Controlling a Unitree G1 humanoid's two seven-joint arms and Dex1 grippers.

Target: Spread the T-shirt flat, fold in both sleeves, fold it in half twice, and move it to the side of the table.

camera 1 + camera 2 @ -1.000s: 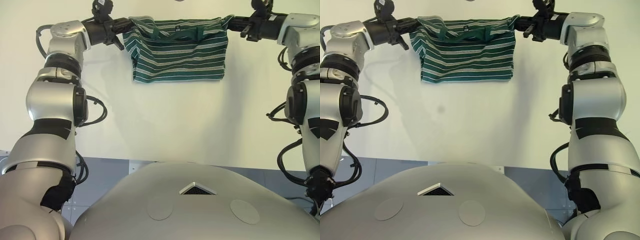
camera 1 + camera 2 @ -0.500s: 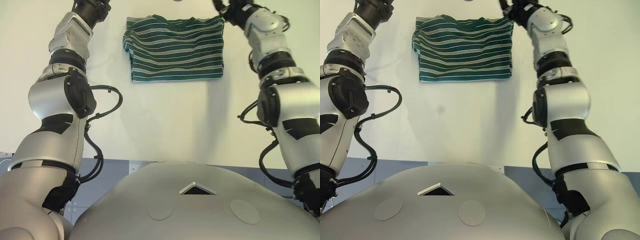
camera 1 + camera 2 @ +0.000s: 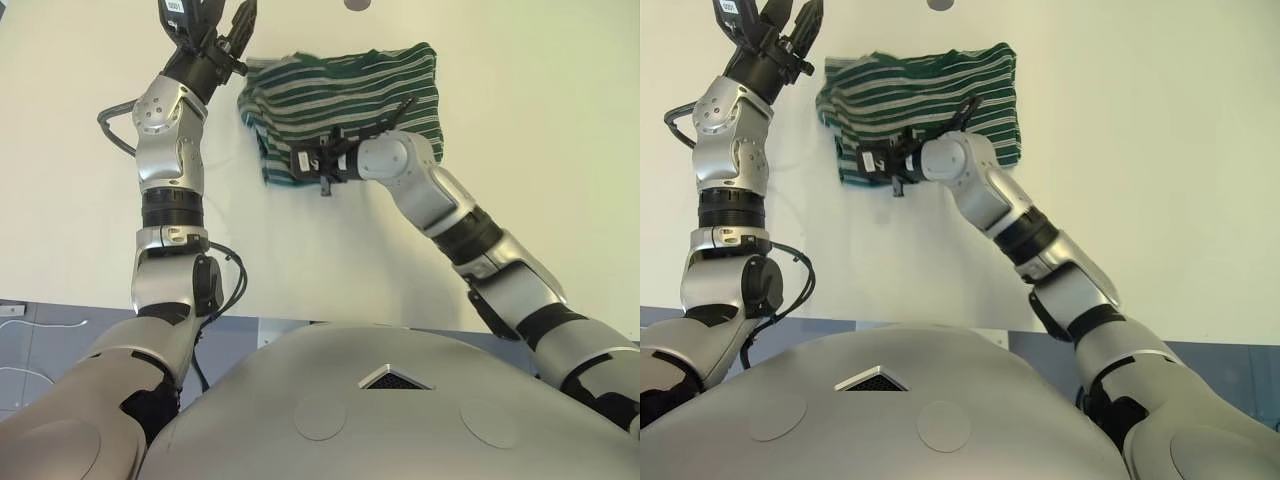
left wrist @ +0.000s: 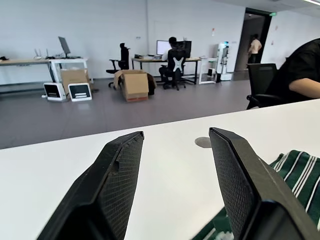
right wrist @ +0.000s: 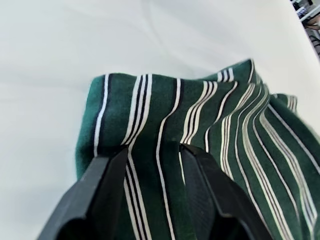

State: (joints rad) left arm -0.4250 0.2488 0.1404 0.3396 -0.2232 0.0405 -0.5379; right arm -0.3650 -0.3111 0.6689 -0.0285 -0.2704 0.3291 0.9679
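Your left gripper [image 4: 176,134] hangs partly open at the eye view's upper left, just beside the folded T-shirt [image 3: 350,85]. Your right gripper [image 5: 152,149] rests, fingers narrowly parted, on its lower-left corner.

Table [image 3: 520,150] is lit bright & even from overhead; its white top is nearly blown out away from the T-shirt [image 3: 350,90]. A soft, faint shadow is thrown on the table just beside the T-shirt's edge. Behind the table, walls [image 4: 100,25] are lit bright by a ceiling strip [image 4: 311,2].
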